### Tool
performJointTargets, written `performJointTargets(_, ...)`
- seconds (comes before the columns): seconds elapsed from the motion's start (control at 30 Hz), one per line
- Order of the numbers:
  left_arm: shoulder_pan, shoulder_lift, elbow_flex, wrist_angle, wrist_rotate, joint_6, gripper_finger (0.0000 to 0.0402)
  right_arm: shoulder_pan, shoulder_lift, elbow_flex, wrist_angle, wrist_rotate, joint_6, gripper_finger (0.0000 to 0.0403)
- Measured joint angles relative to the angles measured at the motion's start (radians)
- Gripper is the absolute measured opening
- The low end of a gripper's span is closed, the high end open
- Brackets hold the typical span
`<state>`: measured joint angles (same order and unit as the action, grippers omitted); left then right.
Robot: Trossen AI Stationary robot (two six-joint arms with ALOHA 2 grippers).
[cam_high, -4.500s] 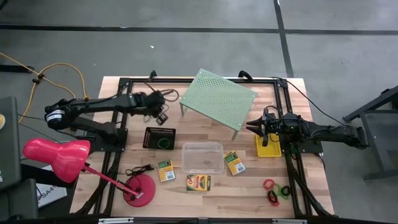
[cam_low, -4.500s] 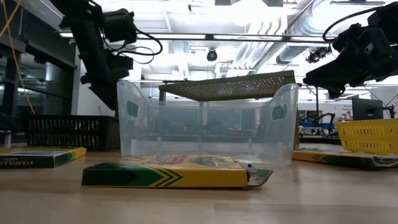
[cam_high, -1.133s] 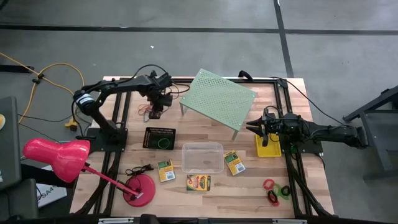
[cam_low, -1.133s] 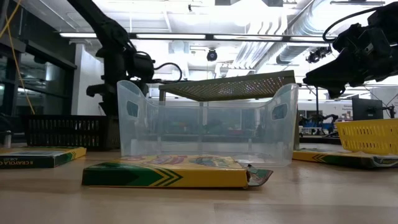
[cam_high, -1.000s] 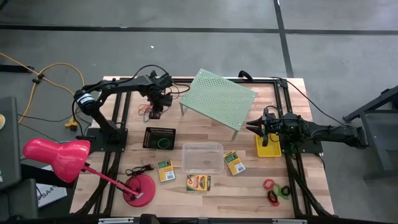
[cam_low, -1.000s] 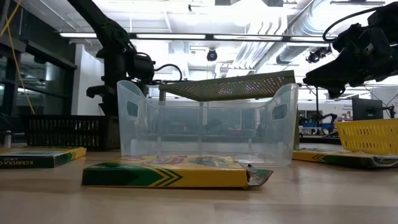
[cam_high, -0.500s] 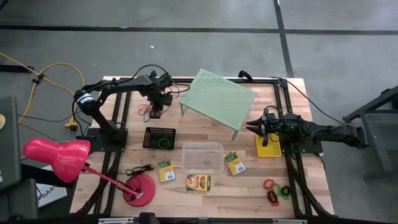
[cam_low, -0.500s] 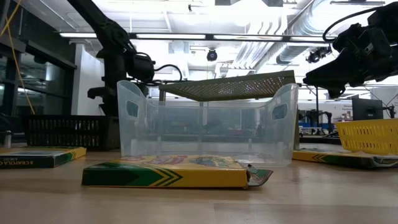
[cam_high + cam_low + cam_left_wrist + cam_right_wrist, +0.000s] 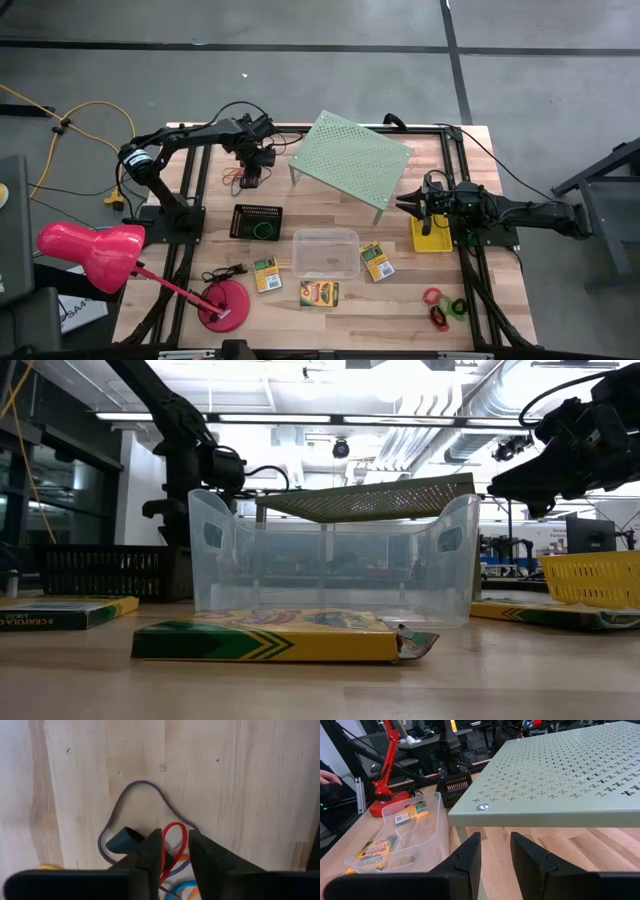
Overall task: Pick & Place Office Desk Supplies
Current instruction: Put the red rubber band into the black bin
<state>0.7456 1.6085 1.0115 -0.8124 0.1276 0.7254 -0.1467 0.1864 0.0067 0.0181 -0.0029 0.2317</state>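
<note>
My left gripper (image 9: 250, 180) points down at the far left of the table, over a heap of thin rubber bands (image 9: 238, 182). In the left wrist view it (image 9: 175, 834) is open, its fingers astride a red band's loop (image 9: 174, 826); a grey band (image 9: 131, 801) and blue and orange bands lie around it. My right gripper (image 9: 403, 207) hangs open above the yellow basket (image 9: 432, 238), by the shelf's right legs. Three green-and-yellow card boxes (image 9: 265, 273) (image 9: 319, 293) (image 9: 376, 260) lie flat around the clear tub (image 9: 325, 253). The black mesh tray (image 9: 257, 221) holds a green ring. Little rings (image 9: 440, 305) lie near right. My left gripper comes from above, pointing down at the table, with the red band's loop (image 9: 178, 845) running between its two fingers. I cannot tell whether the fingers touch the band.
The pale green perforated shelf (image 9: 350, 163) stands on legs at the far middle, close to both grippers. A pink-red lamp (image 9: 92, 252) with its round base (image 9: 223, 303) occupies the near left corner, with a black cord (image 9: 225, 272) beside it. Bare wood lies between the tray and the shelf.
</note>
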Motion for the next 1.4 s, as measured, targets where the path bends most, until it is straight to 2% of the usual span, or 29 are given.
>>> performJointTargets(0.23,-0.002,0.0,0.0,0.002,-0.019,0.0,0.0133,0.0,0.0,0.0,0.0,0.0,0.0,0.0094)
performJointTargets(0.53,-0.007,0.0,0.0,0.019,-0.036,0.007,0.0134,0.0,0.0,0.0,0.0,0.0,0.0,0.0094)
performJointTargets(0.9,-0.07,0.026,0.0,0.029,-0.128,0.008,0.0134,0.0,0.0,0.0,0.0,0.0,0.0,0.0094)
performJointTargets(1.4,-0.065,0.078,0.0,0.028,-0.13,0.009,0.0134,0.0,0.0,0.0,0.0,0.0,0.0,0.0094)
